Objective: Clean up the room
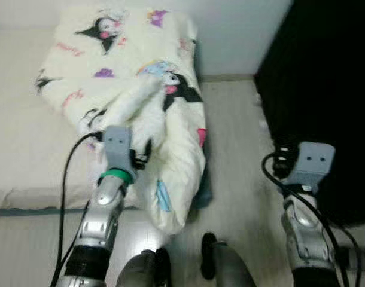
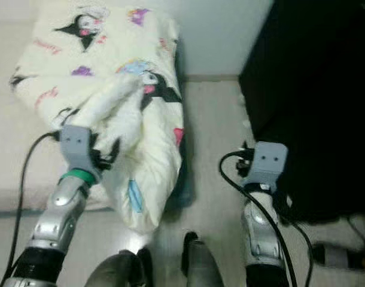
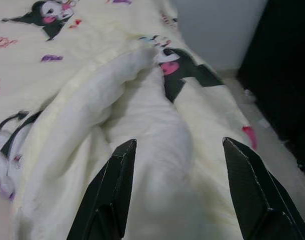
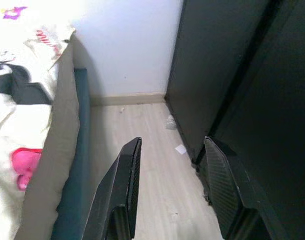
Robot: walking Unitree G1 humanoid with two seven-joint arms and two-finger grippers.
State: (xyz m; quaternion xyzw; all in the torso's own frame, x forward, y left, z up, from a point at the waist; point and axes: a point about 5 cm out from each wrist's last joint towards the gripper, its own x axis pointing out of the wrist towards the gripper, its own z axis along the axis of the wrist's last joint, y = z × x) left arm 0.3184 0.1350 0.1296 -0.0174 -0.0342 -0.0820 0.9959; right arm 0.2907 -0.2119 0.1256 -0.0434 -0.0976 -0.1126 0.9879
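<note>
Left gripper [image 3: 175,192] is my working hand: its fingers [image 3: 110,192] are spread wide and straddle a raised white fold [image 3: 157,150] of the duvet [image 1: 134,72], holding nothing yet. That fold runs straight ahead of me, away from the gripper, up the heap. The duvet lies bunched on the bed [image 1: 18,155], one corner spilling over the bed's edge toward the floor [image 1: 236,149]. Right gripper [image 4: 175,192], also open, hangs off the bed's side beside the dark cabinet [image 1: 326,89], so the left arm is clearly nearer.
</note>
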